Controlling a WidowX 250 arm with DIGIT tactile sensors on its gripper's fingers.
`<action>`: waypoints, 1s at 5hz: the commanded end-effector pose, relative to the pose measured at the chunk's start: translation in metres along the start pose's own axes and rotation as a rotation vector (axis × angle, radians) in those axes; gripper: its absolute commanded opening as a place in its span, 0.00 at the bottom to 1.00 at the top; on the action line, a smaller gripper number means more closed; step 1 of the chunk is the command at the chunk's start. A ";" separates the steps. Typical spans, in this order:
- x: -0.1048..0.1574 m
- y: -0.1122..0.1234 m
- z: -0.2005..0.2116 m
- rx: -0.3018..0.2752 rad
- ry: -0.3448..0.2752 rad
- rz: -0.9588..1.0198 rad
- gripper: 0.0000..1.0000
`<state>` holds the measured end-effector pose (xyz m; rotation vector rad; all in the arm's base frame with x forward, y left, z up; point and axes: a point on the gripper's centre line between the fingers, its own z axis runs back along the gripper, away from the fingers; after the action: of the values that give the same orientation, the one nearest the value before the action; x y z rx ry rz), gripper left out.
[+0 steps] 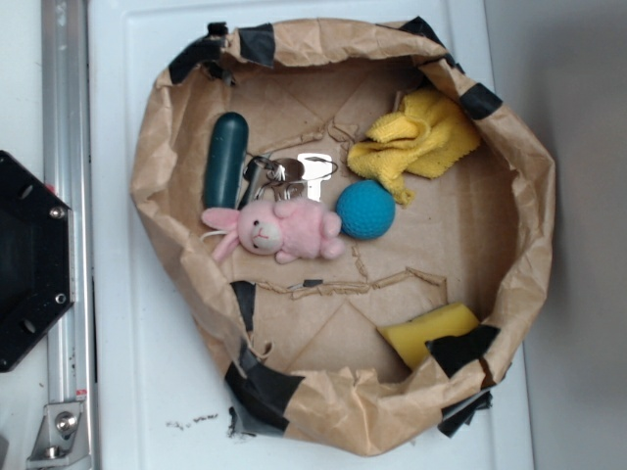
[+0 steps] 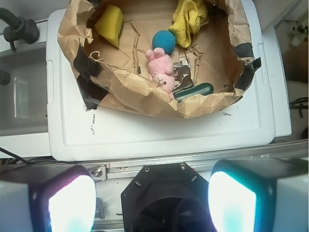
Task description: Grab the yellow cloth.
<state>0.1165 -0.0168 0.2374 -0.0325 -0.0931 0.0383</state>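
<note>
The yellow cloth (image 1: 416, 144) lies crumpled inside the brown paper nest (image 1: 157, 147), at its upper right, touching the blue ball (image 1: 365, 210). In the wrist view the cloth (image 2: 189, 18) sits at the top, far from my gripper. My gripper (image 2: 152, 203) is not in the exterior view. In the wrist view its two fingers (image 2: 70, 203) stand wide apart and empty, high above the black base, well outside the nest.
In the nest: a pink plush bunny (image 1: 279, 231), keys (image 1: 284, 174), a dark green handle (image 1: 226, 157), a yellow sponge block (image 1: 431, 331). The nest sits on a white lid (image 1: 127, 392). A metal rail (image 1: 64, 196) and black robot base (image 1: 24, 259) are at left.
</note>
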 end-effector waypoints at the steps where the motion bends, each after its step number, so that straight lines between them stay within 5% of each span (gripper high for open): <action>1: 0.000 0.000 0.000 0.000 0.000 0.000 1.00; 2: 0.038 0.023 -0.050 0.113 -0.230 0.118 1.00; 3: 0.077 0.020 -0.074 0.122 -0.362 -0.004 1.00; 4: 0.108 0.022 -0.102 0.114 -0.408 0.150 1.00; 5: 0.137 0.035 -0.121 0.145 -0.385 0.204 1.00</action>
<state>0.2508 0.0157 0.1094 0.1190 -0.4065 0.2388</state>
